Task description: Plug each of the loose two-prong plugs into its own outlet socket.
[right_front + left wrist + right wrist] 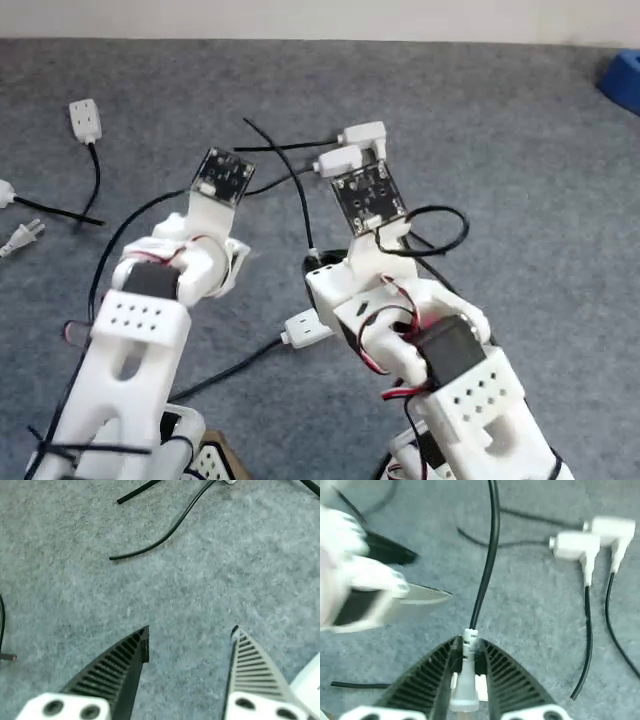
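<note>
The right fingers (420, 680) are pressed in on a white plug (465, 685), pinching it from both sides; the plug's body sits deep between them, its narrow neck pokes out just past the fingertips, and its black cord (490, 555) runs straight away from the tips over the grey surface (535, 620); the prongs are hidden, so which way they face cannot be told. Ahead of these fingers and off to one side, well apart from the held plug, two white blocks (572, 545) lie touching each other, each trailing its own cord; whether one is seated in the other cannot be told.

The left fingers (115, 670) are part open above bare surface with nothing between them; a loose cord end (111, 558) lies ahead of them, apart from both tips.

In the high view the two arms lean side by side toward the white blocks, the right arm the nearer to them; a white outlet socket (85, 118) rests far out on the left arm's side, its lead curling back toward the arms; a loose two-prong plug (22, 238) lies at the view's edge on that same side, well apart from the socket and from both sets of fingers; another white connector (305, 328) lies on the surface just beside the right arm's lower part; a blue object (622, 80) sits at the far corner.
</note>
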You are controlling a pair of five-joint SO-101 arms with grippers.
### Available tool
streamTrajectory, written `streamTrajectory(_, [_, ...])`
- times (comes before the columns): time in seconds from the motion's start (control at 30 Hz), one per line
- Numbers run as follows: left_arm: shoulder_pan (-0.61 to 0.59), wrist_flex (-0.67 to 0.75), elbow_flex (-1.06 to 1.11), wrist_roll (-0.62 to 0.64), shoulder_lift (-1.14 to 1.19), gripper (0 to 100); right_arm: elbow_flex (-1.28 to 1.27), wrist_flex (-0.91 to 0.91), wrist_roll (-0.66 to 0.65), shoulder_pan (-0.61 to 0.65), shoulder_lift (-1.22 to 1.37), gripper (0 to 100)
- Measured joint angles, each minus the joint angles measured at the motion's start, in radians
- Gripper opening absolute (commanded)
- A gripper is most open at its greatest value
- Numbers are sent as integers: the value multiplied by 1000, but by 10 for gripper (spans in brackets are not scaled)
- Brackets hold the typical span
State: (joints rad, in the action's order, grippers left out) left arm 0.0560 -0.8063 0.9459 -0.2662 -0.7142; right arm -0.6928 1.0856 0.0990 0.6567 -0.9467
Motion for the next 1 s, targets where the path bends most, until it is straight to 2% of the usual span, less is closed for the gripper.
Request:
streamTrajectory(0.1, [21, 0, -58, 6, 64, 264, -6, -5, 0, 12, 2, 6])
streamTrajectory(0.3, [152, -3, -160, 44, 95, 264, -60, -78, 6, 106, 2, 6])
streamTrajectory(0.47, [222, -37, -196, 44, 95, 264, -64, -81, 8, 126, 2, 6])
streamTrajectory(1.0, [278, -78, -218, 44, 97, 264, -183, -149, -3, 123, 2, 6])
